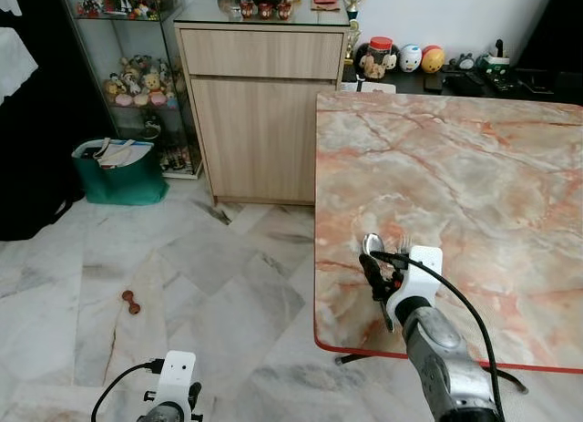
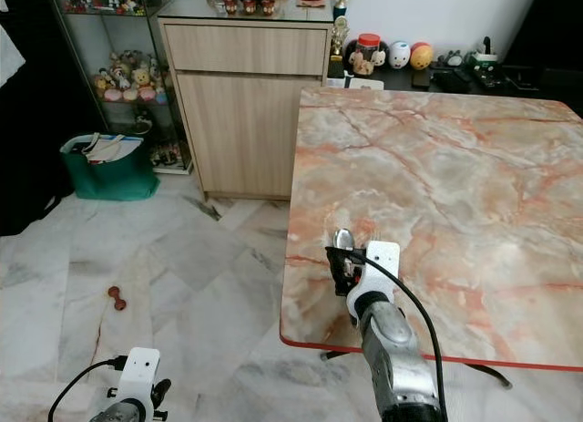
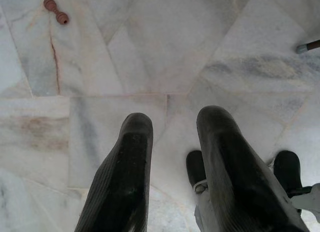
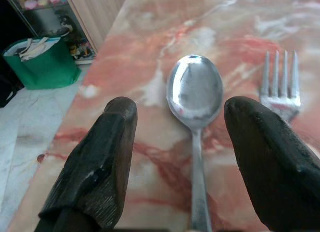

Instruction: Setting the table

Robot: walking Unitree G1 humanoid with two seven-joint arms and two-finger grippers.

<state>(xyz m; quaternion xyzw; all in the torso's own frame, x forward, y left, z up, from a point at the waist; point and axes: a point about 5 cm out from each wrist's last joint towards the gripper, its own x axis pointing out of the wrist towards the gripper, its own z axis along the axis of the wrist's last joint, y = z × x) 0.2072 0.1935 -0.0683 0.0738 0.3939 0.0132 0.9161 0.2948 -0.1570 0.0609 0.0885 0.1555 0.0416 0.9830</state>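
Eye views: right end effector (image 1: pixel 378 278) near the counter (image 1: pixel 474 167) front-left corner, over a spoon (image 1: pixel 372 245) and fork (image 1: pixel 404 243). Left end effector (image 3: pixel 175 142) low, fingers apart. Right wrist view: fingers wide apart around the spoon, touching nothing; fork just beside.

Head stereo downward on table (image 1: pixel 455 167); wrist cameras close along fingers.
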